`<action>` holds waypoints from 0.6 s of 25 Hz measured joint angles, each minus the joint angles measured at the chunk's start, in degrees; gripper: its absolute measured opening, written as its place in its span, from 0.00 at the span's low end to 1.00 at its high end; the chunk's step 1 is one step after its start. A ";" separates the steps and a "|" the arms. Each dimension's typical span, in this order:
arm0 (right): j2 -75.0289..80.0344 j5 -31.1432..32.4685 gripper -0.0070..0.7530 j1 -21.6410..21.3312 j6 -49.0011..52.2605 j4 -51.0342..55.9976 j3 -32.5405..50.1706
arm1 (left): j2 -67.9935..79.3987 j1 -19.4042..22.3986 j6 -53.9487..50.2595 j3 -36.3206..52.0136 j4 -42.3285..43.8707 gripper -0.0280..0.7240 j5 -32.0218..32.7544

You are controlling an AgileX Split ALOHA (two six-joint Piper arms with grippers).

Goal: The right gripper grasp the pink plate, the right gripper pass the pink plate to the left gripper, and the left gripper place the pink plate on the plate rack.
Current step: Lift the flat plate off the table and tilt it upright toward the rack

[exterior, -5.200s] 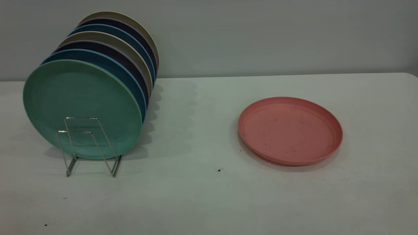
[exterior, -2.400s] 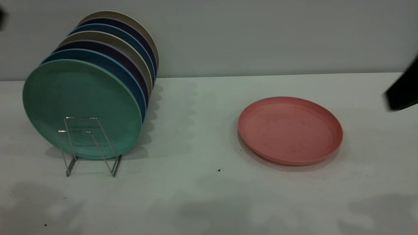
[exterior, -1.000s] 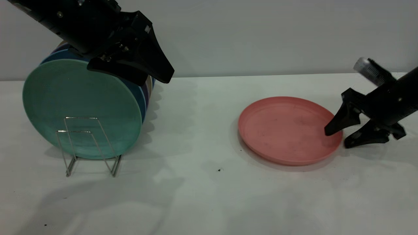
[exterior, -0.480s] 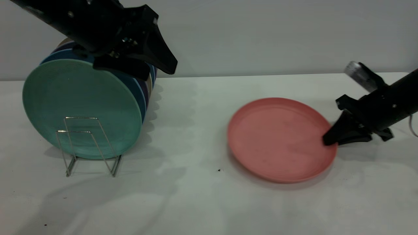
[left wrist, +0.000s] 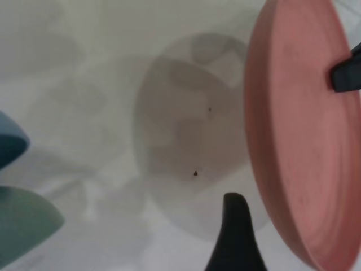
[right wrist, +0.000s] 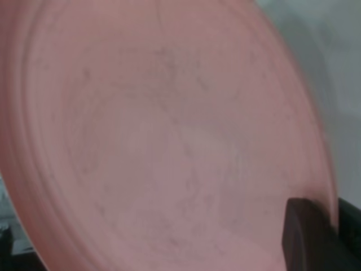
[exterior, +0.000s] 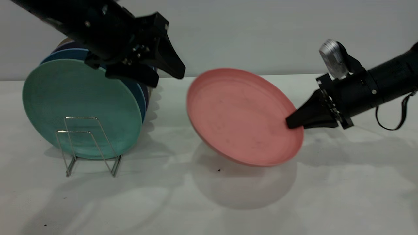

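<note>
Pink plate [exterior: 241, 117], tilted steeply, hangs clear above the table [exterior: 326, 195], pinched by its rim at one edge in the right gripper [exterior: 291, 123], whose fingers are clamped together on it. The left gripper [exterior: 169, 73] waits spread apart near the plate's far rim, above the green plate [exterior: 81, 107] in the plate rack [exterior: 88, 147]. With so small a hold, the plate could swing or slip at the handover. The rack's free slots and the right gripper's lower finger are hidden.
</note>
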 joint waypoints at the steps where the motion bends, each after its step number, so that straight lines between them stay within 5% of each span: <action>1: -0.22 0.64 0.03 0.53 0.00 0.40 0.00 | 0.53 -0.08 0.00 -0.12 -0.26 0.82 0.16; 10: -2.01 2.09 0.03 4.95 -0.93 0.68 0.00 | 3.42 -2.83 1.95 -0.85 -2.93 0.81 -2.01; 15: -2.32 2.46 0.03 4.96 -1.53 0.63 0.00 | 4.36 -2.89 1.99 -0.85 -3.16 0.64 -2.80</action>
